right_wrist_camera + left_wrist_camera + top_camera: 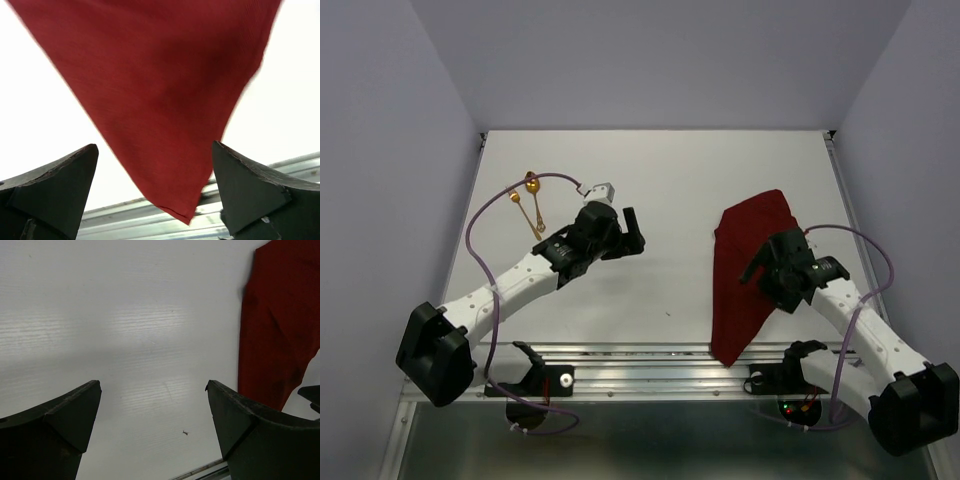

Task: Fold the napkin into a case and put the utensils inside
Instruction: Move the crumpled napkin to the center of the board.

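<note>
**Napkin Not Yet Folded — Both Grippers Wide and Empty**

The plain dark red cloth napkin point(740, 285) lies on the right half of the table. It forms a long, uneven, roughly triangular shape with its broad end away from the arm bases. Its narrow tip reaches the aluminium rail point(650, 355) at the near edge. No pouch shape is visible, so folding is judged not yet begun.

The right gripper point(761, 268) sits over the napkin's right side. In the right wrist view its fingers stand wide apart with red cloth between and beyond them, and nothing is pinched. This position suits a first pinch near the cloth's edge or tip.

The utensils point(530, 205), a small shiny gold spoon and a second gold spoon with thin handles, lie close together at the far left, well apart from the napkin. This leaves the centre free for folding.

The left gripper point(633, 230) is near the table's middle, between the utensils and the napkin, and points toward the cloth. Its fingers are also spread wide and hold nothing; the left wrist view shows bare table between them, with the napkin off to one side.

The white table point(670, 180) is smooth and matte, with one small dark speck point(185, 432). Pale lavender walls point(670, 60) enclose it on three sides.
</note>
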Robot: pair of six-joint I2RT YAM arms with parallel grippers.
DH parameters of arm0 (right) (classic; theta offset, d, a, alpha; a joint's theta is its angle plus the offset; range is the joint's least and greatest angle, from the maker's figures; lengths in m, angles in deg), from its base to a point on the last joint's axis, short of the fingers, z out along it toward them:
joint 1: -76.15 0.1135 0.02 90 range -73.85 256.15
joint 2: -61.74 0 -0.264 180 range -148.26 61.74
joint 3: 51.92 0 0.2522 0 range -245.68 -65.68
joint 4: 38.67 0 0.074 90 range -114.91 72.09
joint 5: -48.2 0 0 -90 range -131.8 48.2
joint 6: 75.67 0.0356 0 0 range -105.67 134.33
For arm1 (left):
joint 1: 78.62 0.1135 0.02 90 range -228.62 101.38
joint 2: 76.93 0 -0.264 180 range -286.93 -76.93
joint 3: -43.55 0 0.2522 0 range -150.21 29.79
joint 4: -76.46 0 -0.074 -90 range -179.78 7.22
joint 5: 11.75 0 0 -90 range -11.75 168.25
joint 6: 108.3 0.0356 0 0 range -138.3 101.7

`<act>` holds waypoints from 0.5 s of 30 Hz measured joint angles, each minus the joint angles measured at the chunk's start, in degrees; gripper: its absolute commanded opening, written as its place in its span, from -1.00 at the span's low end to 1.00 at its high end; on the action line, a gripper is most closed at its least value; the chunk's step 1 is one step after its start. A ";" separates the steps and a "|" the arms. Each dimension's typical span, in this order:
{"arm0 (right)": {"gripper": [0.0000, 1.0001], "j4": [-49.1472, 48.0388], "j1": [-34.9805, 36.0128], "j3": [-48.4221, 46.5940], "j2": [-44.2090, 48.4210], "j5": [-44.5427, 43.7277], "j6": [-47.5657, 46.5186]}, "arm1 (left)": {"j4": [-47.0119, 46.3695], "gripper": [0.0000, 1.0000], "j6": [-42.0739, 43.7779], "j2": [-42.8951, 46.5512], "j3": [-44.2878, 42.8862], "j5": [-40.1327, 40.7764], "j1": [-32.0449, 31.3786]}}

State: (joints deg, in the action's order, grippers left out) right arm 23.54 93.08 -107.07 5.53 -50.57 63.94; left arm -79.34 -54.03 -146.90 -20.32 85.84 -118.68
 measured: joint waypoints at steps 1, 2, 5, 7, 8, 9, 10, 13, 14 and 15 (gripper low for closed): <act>0.99 0.28 0.00 1.16 0.72 0.59 0.46 | -0.15 0.97 -0.09 -0.35 0.00 -0.31 0.00; 0.97 0.42 0.00 3.08 1.42 1.22 1.11 | -0.31 0.97 -0.09 -0.79 0.00 -0.63 0.00; 0.90 0.63 0.00 8.35 1.84 3.34 2.73 | -0.31 0.97 0.02 -2.67 -0.63 -1.11 0.00; 0.74 0.57 0.00 10.34 1.90 4.33 3.41 | -0.28 0.97 0.20 -4.07 -1.29 -1.33 0.00; 0.68 0.37 0.00 10.97 1.92 4.76 3.48 | -0.33 0.97 0.28 -4.48 -1.49 -1.38 0.00; 0.56 0.15 0.00 11.41 1.92 5.01 3.74 | -0.28 0.97 0.28 -4.72 -1.66 -1.38 0.00; 0.41 -0.13 0.00 11.82 1.88 5.38 3.89 | -0.35 0.97 0.31 -4.96 -1.81 -1.42 0.00; -0.14 -2.05 0.00 12.41 1.01 6.38 3.41 | -0.33 0.97 0.31 -5.22 -2.25 -1.51 0.00; -0.40 -3.06 0.00 12.41 0.11 6.75 3.26 | -0.33 0.97 0.33 -5.29 -2.38 -1.53 0.00; -0.52 -3.96 0.00 12.46 -0.70 6.95 2.97 | -0.35 0.97 0.33 -5.31 -2.45 -1.53 0.00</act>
State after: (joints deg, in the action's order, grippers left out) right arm 19.58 93.08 -94.61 4.83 -43.62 66.91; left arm -79.69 -53.70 -152.21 -22.77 84.31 -118.68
